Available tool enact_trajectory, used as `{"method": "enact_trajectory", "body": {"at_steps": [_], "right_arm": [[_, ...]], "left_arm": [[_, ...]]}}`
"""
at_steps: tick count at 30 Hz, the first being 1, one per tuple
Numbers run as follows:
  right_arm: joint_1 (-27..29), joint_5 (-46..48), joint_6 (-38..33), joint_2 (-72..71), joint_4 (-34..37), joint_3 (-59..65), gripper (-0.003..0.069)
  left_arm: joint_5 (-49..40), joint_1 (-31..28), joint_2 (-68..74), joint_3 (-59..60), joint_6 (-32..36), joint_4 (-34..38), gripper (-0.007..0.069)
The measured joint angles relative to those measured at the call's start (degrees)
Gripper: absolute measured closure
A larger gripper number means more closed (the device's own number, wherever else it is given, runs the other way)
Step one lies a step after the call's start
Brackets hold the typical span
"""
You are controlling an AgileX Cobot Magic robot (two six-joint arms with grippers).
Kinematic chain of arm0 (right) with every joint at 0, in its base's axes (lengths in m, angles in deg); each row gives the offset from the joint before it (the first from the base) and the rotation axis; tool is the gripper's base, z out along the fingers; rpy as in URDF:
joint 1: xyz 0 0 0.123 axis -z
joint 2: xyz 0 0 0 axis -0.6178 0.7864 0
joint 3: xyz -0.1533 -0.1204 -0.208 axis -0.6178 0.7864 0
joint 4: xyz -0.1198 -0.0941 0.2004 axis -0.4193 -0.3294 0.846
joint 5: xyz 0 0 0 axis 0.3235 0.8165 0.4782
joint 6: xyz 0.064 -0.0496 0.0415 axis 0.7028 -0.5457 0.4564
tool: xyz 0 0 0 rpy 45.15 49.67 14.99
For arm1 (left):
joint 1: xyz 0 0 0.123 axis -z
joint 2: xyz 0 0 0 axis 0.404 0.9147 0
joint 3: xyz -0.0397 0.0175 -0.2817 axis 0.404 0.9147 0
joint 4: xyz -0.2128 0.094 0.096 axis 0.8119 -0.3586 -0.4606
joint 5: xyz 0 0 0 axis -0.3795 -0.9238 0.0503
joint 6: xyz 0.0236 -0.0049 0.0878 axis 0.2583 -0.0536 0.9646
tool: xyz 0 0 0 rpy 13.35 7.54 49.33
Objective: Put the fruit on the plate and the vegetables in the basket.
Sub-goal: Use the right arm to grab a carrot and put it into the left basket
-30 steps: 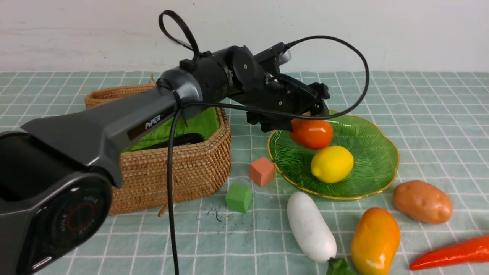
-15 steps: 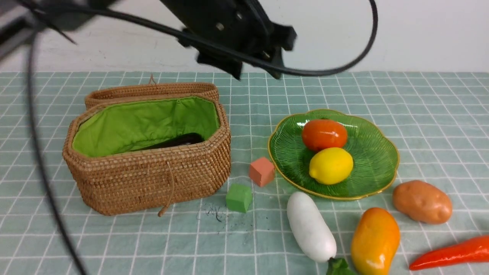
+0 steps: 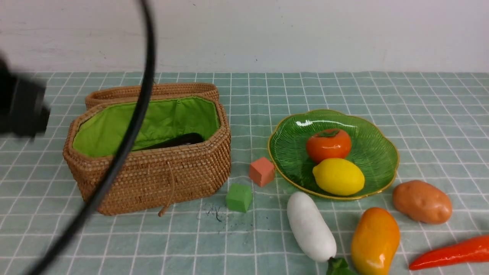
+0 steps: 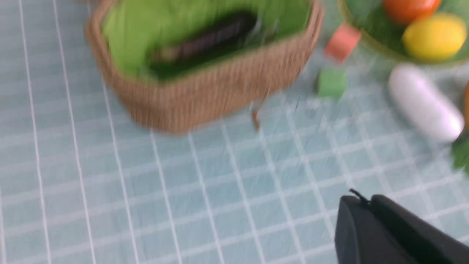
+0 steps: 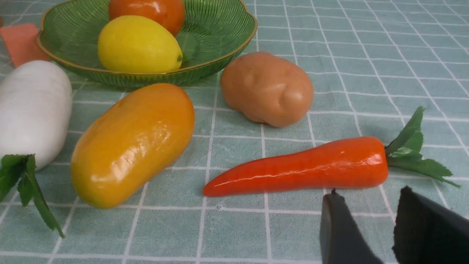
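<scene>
Where the checked teal cloth covers the worktop (image 3: 344, 91), the biggest thing is the wicker basket (image 3: 153, 183), standing well to the left of the plate (image 3: 376, 151). It is a long eight-sided box of tight brown weave, with its lid (image 3: 153, 91) folded back behind it and its bright green cloth lining (image 3: 153, 118) showing. A dark, glossy eggplant (image 3: 179, 140) lies low inside.

A blurred black cable (image 3: 126, 145) sweeps across the front view over the basket's left part. A blurred dark piece of the left arm (image 3: 21, 110) sits farther still from the plate.

The plate is ribbed green glass, leaf-shaped, with a wavy gold rim. On it rest a round orange persimmon (image 3: 328, 145) with a green cap and a smooth yellow lemon (image 3: 338, 177), touching each other.

Just in front of the plate lie a smooth white radish (image 3: 310, 227) with green leaves, a glossy orange-yellow mango (image 3: 374, 240) and a matt brown potato (image 3: 422, 201). A long shiny orange-red carrot (image 3: 450, 254) lies farther out from the plate than the potato. Between plate and basket stand a salmon cube (image 3: 262, 171), just beside the rim, and a green cube (image 3: 239, 197).

The left end effector (image 4: 361, 200) has its fingers together, with nothing seen in them, above bare cloth. The right end effector (image 5: 368, 194) has its fingers apart with nothing between them, near the carrot.
</scene>
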Motion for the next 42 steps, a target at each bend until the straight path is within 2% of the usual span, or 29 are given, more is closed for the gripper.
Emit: {"method": "enact_trajectory", "body": {"at_steps": [3,7,9,10,17,25,28,29,31,33,34,35,39,42], "right_arm": [[0.0,0.0,0.0,0.0,0.0,0.0,0.0418],[0.0,0.0,0.0,0.0,0.0,0.0,0.0418],[0.0,0.0,0.0,0.0,0.0,0.0,0.0418],[0.0,0.0,0.0,0.0,0.0,0.0,0.0418],[0.0,0.0,0.0,0.0,0.0,0.0,0.0418],[0.0,0.0,0.0,0.0,0.0,0.0,0.0418],[0.0,0.0,0.0,0.0,0.0,0.0,0.0418],[0.0,0.0,0.0,0.0,0.0,0.0,0.0418],[0.0,0.0,0.0,0.0,0.0,0.0,0.0418],[0.0,0.0,0.0,0.0,0.0,0.0,0.0418],[0.0,0.0,0.0,0.0,0.0,0.0,0.0418],[0.0,0.0,0.0,0.0,0.0,0.0,0.0418],[0.0,0.0,0.0,0.0,0.0,0.0,0.0418],[0.0,0.0,0.0,0.0,0.0,0.0,0.0418]], "left_arm": [[6.6,0.0,-6.7,11.7,-1.8,1.3,0.0638],[26.6,0.0,-22.1,33.2,-5.3,4.5,0.0638],[31.0,0.0,-25.1,36.9,-5.5,4.5,0.0638],[35.8,0.0,-31.3,42.2,-5.7,4.5,0.0638],[36.9,0.0,-44.2,49.2,-6.0,2.7,0.0638],[39.7,-1.3,-46.1,49.8,-9.6,-5.2,0.0638],[44.0,-8.3,-46.1,51.8,-9.5,-5.5,0.0638],[44.3,-8.9,-46.1,52.0,-9.4,-5.4,0.0638],[49.6,-16.4,-46.1,55.5,-7.3,-2.9,0.0638],[53.1,-21.4,-46.4,58.6,-5.4,-0.7,0.0638],[53.4,-21.9,-46.7,59.0,-5.1,-0.3,0.0638],[55.4,-25.3,-48.3,62.0,-4.2,1.1,0.0638],[56.9,-29.8,-51.7,67.8,-3.2,2.1,0.0638],[52.1,-31.2,-51.8,69.4,-3.1,2.3,0.0638]]}}
